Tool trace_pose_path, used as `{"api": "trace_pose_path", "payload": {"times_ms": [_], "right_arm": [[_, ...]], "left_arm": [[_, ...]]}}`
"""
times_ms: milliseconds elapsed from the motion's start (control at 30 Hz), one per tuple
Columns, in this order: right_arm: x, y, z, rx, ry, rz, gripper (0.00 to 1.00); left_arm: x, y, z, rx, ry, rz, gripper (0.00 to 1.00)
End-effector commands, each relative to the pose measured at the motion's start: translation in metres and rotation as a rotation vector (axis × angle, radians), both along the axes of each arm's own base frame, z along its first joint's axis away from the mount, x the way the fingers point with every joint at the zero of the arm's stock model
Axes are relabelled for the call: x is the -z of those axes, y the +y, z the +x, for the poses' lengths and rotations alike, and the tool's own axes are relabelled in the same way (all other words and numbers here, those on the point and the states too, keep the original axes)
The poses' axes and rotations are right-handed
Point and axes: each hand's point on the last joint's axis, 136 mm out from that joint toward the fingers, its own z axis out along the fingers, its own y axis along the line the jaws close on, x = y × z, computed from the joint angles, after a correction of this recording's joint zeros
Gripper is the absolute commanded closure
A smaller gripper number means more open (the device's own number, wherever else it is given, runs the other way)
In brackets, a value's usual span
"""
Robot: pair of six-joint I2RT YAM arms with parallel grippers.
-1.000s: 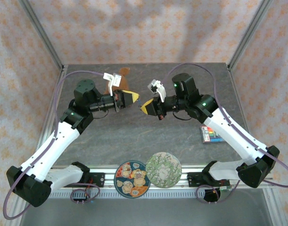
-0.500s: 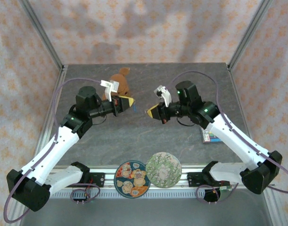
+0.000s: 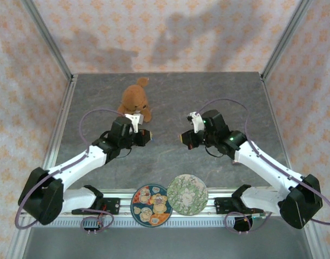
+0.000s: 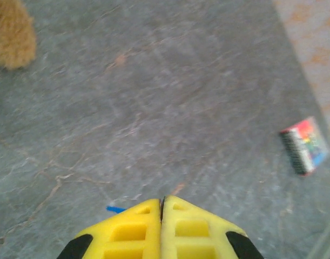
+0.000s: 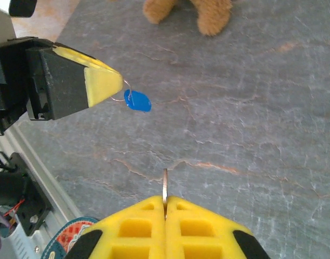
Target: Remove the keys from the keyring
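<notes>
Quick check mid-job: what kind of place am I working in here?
Probably a lab test booth, not a home: a grey table boxed in by metal frame posts and patterned backdrop walls, with loose props like a teddy bear.

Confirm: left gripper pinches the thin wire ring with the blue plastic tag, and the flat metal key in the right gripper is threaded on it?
Not quite. The right wrist view shows the flat metal key, pinched in the right gripper, apart from the thin wire ring. The left gripper does pinch that ring with its blue plastic tag.
</notes>
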Motion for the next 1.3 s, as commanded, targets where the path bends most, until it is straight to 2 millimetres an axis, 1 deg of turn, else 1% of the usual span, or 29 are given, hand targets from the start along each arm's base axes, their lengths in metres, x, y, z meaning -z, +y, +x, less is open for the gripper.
{"api": "trace_pose_path", "payload": {"times_ms": [0, 100, 167, 267, 367, 400, 433, 600, 733, 800, 967, 1067, 1200, 1233, 1267], "right_arm": [[-0.006, -0.004, 0.015, 0.099, -0.035, 0.04, 1.0], [0.003, -0.008, 0.018, 0.137, -0.025, 0.03, 1.0], [0.008, -0.011, 0.021, 0.159, -0.022, 0.022, 1.0], [0.016, -0.013, 0.024, 0.185, -0.008, 0.008, 1.0], [0.025, -0.013, 0.029, 0.209, 0.013, -0.005, 1.0], [0.03, -0.014, 0.032, 0.219, 0.021, -0.012, 1.0], [0.033, -0.014, 0.034, 0.228, 0.027, -0.016, 1.0], [0.072, -0.014, 0.052, 0.266, 0.091, -0.081, 1.0], [0.094, -0.005, 0.066, 0.269, 0.131, -0.089, 1.0], [0.105, -0.004, 0.077, 0.29, 0.149, -0.1, 1.0], [0.125, -0.002, 0.1, 0.328, 0.215, -0.057, 1.0], [0.134, 0.001, 0.108, 0.329, 0.24, -0.047, 1.0], [0.147, 0.0, 0.114, 0.343, 0.276, -0.045, 1.0], [0.15, 0.0, 0.115, 0.347, 0.288, -0.036, 0.99], [0.152, -0.002, 0.116, 0.359, 0.3, -0.024, 0.79]], "left_arm": [[0.01, 0.006, 0.019, -0.1, -0.036, 0.049, 0.97], [0.029, 0.005, 0.023, -0.122, -0.005, 0.064, 0.93], [0.038, 0.006, 0.025, -0.127, 0.01, 0.073, 0.9], [0.041, 0.008, 0.025, -0.142, 0.014, 0.088, 0.78], [0.029, 0.013, 0.023, -0.15, -0.018, 0.093, 0.65], [0.024, 0.016, 0.022, -0.153, -0.03, 0.095, 0.63], [0.018, 0.017, 0.02, -0.15, -0.04, 0.096, 0.62], [-0.008, 0.028, 0.002, -0.157, -0.081, 0.077, 0.6], [-0.025, 0.041, -0.014, -0.175, -0.116, 0.067, 0.58], [-0.032, 0.048, -0.021, -0.185, -0.128, 0.072, 0.57], [-0.043, 0.055, -0.031, -0.202, -0.151, 0.047, 0.56], [-0.044, 0.057, -0.035, -0.208, -0.152, 0.037, 0.56], [-0.047, 0.06, -0.038, -0.216, -0.164, 0.029, 0.55], [-0.049, 0.062, -0.038, -0.22, -0.169, 0.03, 0.55], [-0.05, 0.063, -0.039, -0.221, -0.174, 0.035, 0.54]]}}
